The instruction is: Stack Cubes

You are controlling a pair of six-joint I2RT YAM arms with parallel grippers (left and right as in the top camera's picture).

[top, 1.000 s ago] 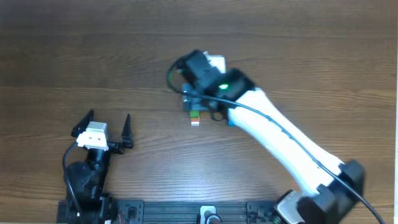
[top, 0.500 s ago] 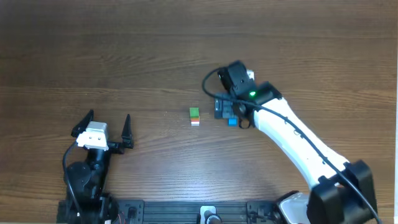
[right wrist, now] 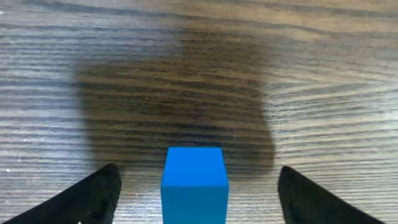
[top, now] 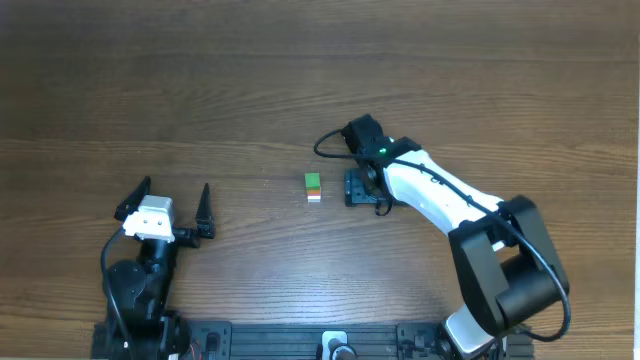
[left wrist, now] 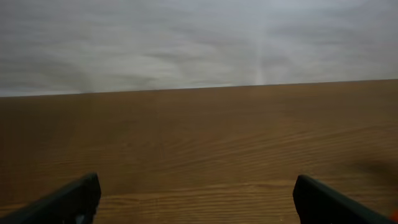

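Right gripper (top: 361, 189): moved off the green-orange-and-white stack (top: 313, 187) to a spot just right of it, leaving the stack uncovered. Right arm: drawn in, elbow folded back toward its base. Blue cube (right wrist: 194, 180): formerly showing beside the gripper from above, now between the spread jaws.

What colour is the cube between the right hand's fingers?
The cube is blue; right wrist view shows it best.

There is one blue cube (right wrist: 194, 183). There is one small stack (top: 313, 187), which shows three colours, green above, orange in the middle and white below; how many cubes it has I cannot tell exactly. There are two grippers, the left gripper (top: 175, 186) and the right gripper (top: 363, 190). There is one wooden table (top: 500, 80).
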